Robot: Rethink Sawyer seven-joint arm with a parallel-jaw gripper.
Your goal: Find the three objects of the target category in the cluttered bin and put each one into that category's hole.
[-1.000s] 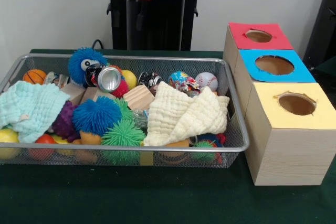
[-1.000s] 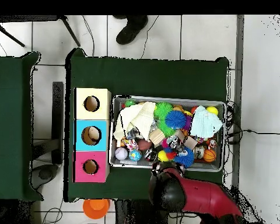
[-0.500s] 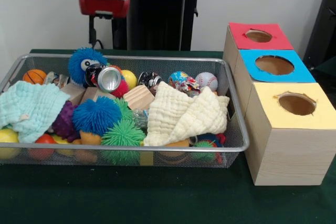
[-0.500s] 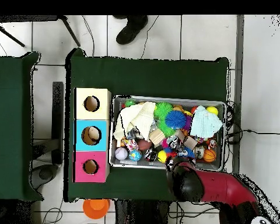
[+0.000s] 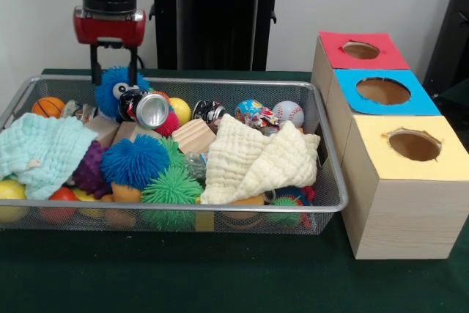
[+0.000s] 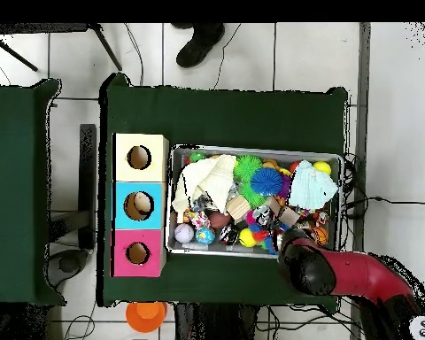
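Observation:
The cluttered bin is a silver wire-mesh tray full of balls, toys and cloths; it also shows in the overhead view. My gripper hangs over its far left corner, open, with one finger on each side of the top of a blue fuzzy toy with big eyes. I cannot tell whether the fingers touch it. In the overhead view the red arm covers the gripper and that corner. No tiger or yellow plush animal shows; any such toy is hidden under the clutter.
Three wooden boxes with holes stand beside the bin: red, blue, yellow. A soda can, a cream cloth, a mint cloth, and blue and green puffer balls fill the bin. A person's shoe shows beyond the table.
The gripper has moved left in the front view along the bin's far side and come down, from above the picture's middle to around the blue fuzzy toy. Nothing in the bin has moved.

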